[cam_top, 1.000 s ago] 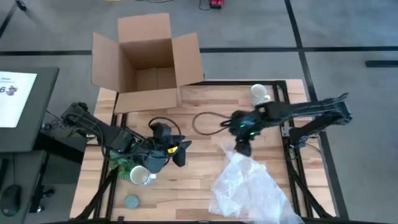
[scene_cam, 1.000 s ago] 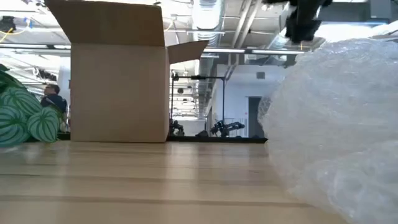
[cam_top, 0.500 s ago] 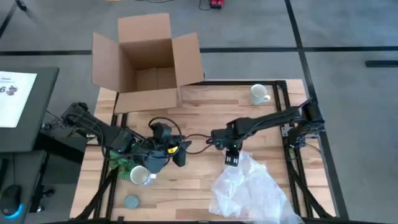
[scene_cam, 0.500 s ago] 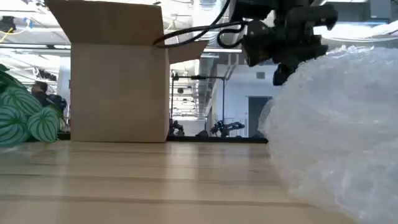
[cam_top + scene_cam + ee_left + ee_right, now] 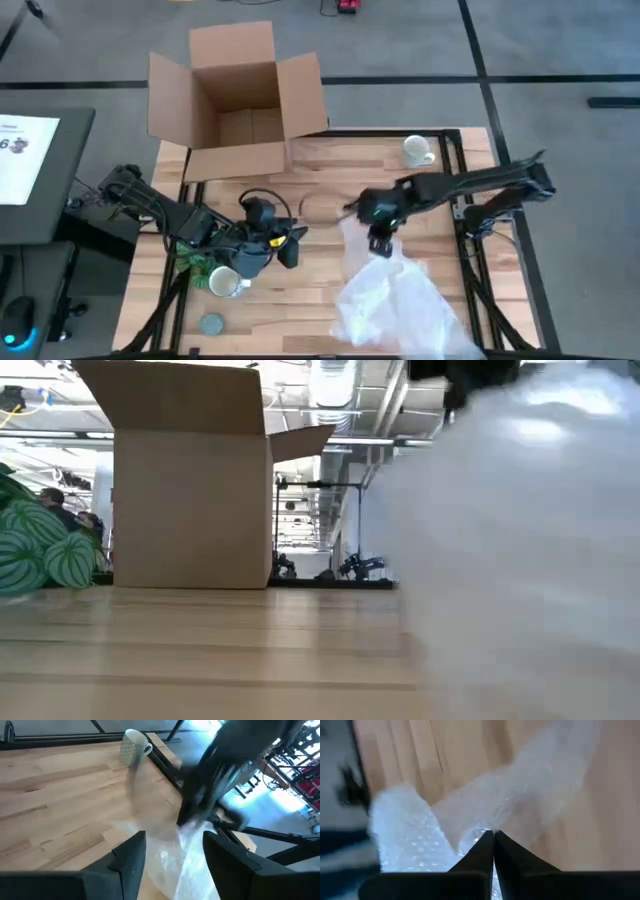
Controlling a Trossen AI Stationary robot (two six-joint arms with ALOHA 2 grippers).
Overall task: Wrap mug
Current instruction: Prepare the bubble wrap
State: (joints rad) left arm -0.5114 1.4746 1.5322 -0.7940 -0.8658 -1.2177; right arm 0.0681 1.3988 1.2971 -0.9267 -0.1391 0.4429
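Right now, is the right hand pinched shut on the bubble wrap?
Yes: in the right wrist view the right hand has its fingers closed together on a fold of the bubble wrap.

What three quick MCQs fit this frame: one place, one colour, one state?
1. Where is the cardboard box in the high view?
A. upper left
B. lower right
C. between the two arms
2. What colour is the flat disc?
A. red
B. grey-blue
C. yellow
3. What is the right hand doing?
A. open over a mug
B. reaching into the box
C. shut on the bubble wrap
Key: 1 A, it sits upper left with its flaps open. 2 B, the disc reads grey-blue. 3 C, the right wrist view shows its fingers pinched together on the wrap.
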